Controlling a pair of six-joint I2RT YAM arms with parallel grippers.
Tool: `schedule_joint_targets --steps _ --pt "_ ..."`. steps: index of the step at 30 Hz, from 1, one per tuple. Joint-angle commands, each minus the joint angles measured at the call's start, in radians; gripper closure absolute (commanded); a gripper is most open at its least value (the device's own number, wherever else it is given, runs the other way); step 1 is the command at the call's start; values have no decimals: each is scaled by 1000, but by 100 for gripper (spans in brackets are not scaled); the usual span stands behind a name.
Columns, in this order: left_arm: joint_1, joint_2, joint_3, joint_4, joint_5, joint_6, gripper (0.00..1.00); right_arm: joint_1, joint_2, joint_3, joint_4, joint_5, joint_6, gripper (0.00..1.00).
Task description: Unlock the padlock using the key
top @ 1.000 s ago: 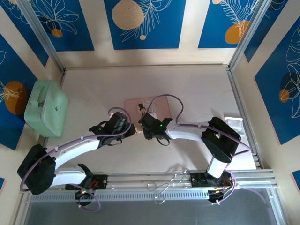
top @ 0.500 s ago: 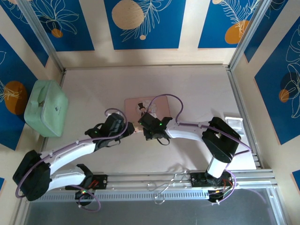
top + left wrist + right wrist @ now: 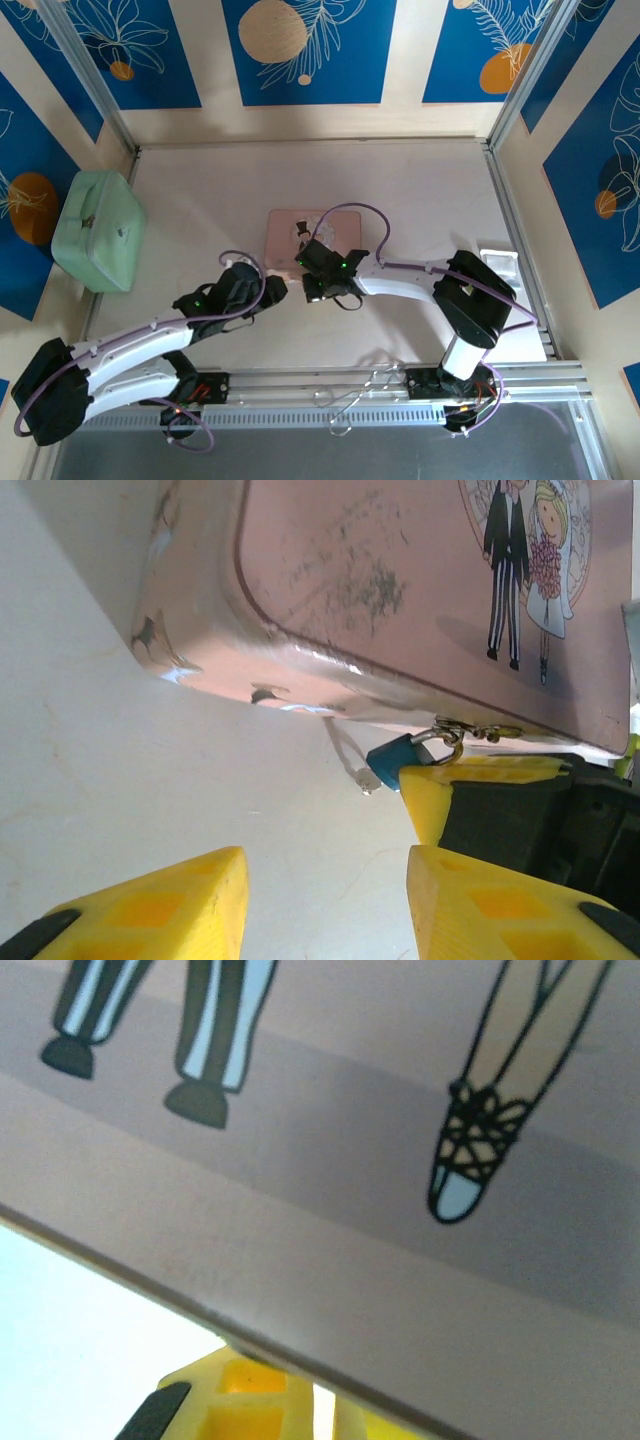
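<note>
The table (image 3: pixel 420 190) lies bare from the pink picture box (image 3: pixel 316 232) out to the back wall at 12 o'clock and across to the right rail at 3 o'clock, where a small white tray (image 3: pixel 500 262) sits; at 9 o'clock a pale green case (image 3: pixel 97 230) stands against the left wall, well apart from the box; at 6 o'clock the metal rail carries some wire hooks (image 3: pixel 355 395). Both arms meet at the near edge of the box, the left gripper (image 3: pixel 270 288) at 7 o'clock of it and the right gripper (image 3: pixel 311 289) at 6 o'clock, the two just beside each other. In the left wrist view the padlock (image 3: pixel 390 758) hangs from a small hasp (image 3: pixel 455 732) on the lower rim of the box, at 1 o'clock from the left gripper and apart from it; a thin pale strand (image 3: pixel 348 758) dangles just beside it at 9 o'clock. The left gripper's fingers (image 3: pixel 150 910) are spread wide over bare table and hold nothing; a yellow finger (image 3: pixel 470 778) of the right gripper touches the padlock from 4 o'clock; that gripper is pressed nearly together.
</note>
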Motion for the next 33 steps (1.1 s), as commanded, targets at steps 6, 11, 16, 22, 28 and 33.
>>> schedule_joint_targets --steps 6,11,16,22,28,33 --pt "-55 73 -49 199 11 -70 44 -68 -42 20 -54 -226 50 100" --pt "-62 91 -45 184 -17 -75 45 -84 -53 2 -59 -243 66 97" --pt "-62 16 -5 55 -73 -42 47 -55 -59 -5 -60 -142 81 72" --pt "-63 -77 6 -62 -118 -36 47 17 -78 3 -45 80 98 49" --pt "-62 -105 -18 -68 -114 -50 48 26 -13 28 -46 190 149 41" --pt "-63 -100 -31 -44 -106 -52 48 43 25 30 31 197 132 41"
